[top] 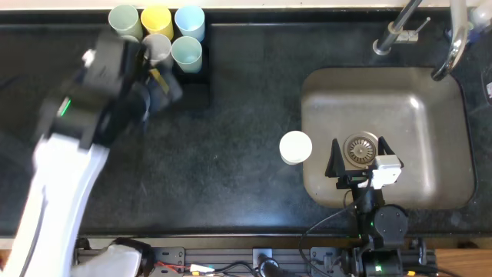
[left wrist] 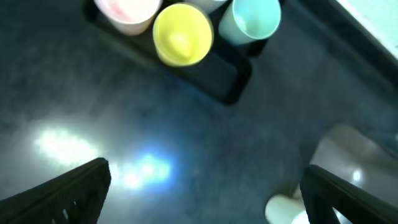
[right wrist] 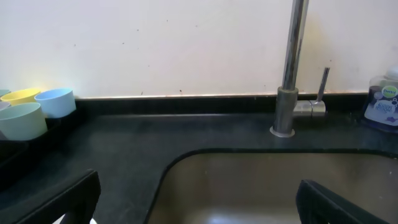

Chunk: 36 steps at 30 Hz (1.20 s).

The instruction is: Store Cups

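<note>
Top view: the loose white cup (top: 295, 146) stands mouth-up on the dark counter (top: 231, 169), just beside the left rim of the sink (top: 430, 154). It looks like thin plastic, so I judge it light, fairly stiff and smooth-walled, easy to tip or skid. I would pinch across the rim, one finger inside and one outside. The left gripper (top: 160, 91) is up by the black tray (top: 196, 81), where the stored cups (top: 186, 52) stand packed together. The right gripper (top: 358, 146) hangs over the sink near the drain, jaws spread and empty.

Left wrist view: the left jaws are wide apart with nothing between them. The yellow cup (left wrist: 182, 34), the teal cup (left wrist: 252, 18) and a pink cup (left wrist: 127, 9) crowd the tray's far part, while its near end looks free. That is where I expect the white cup to go, and the neighbours leave little room.

Right wrist view: these jaws too gape, holding nothing. The faucet (right wrist: 292, 62) rises behind the basin and a soap bottle (right wrist: 382, 102) stands to one side, both well clear of the cup. The sink lip right beside it is the real hazard.
</note>
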Available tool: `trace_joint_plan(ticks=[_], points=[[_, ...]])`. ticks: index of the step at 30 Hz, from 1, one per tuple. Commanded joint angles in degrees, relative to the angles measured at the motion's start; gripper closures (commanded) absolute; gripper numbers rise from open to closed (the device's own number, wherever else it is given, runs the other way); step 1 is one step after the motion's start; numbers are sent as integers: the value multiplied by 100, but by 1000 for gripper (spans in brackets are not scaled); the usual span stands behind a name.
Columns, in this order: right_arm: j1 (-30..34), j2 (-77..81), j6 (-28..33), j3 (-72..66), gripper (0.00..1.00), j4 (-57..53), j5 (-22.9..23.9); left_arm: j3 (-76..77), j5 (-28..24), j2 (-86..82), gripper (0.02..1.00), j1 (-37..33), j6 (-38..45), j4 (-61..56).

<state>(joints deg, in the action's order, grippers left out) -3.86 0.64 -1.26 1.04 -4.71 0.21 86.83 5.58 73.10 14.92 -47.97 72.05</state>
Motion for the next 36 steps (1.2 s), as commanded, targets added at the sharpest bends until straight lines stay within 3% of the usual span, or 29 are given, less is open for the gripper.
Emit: trace_joint_plan(ticks=[1,3,7,9,12,15,23,36], points=[[-31,-44,17,-76,5,28,-22,-2046,-28,-1556,20,-424,55,-431],[-31,-44,17,-79,3,28,-22,-3440,-332,-2402,20,-710,984,-1766],[-31,-44,17,-76,5,28,-20,-6172,-1401,-3969,20,-815,3971,-6129],[-31,-44,17,-76,5,28,-20,-7171,-1475,-4658,20,-815,4513,-7928],[-31,-44,17,-76,5,28,-22,-8028,-1421,-5595,18,-822,4944,-9263],[-31,-44,17,-79,5,28,-22,-8264,-1217,-6284,20,-822,5121,-9064],[-31,-44,17,-76,5,28,-20,-8264,-782,-7108,20,-822,5121,-6811],[-31,-44,17,-76,3,28,-20,-8277,-586,-7298,18,-824,5121,-5866]])
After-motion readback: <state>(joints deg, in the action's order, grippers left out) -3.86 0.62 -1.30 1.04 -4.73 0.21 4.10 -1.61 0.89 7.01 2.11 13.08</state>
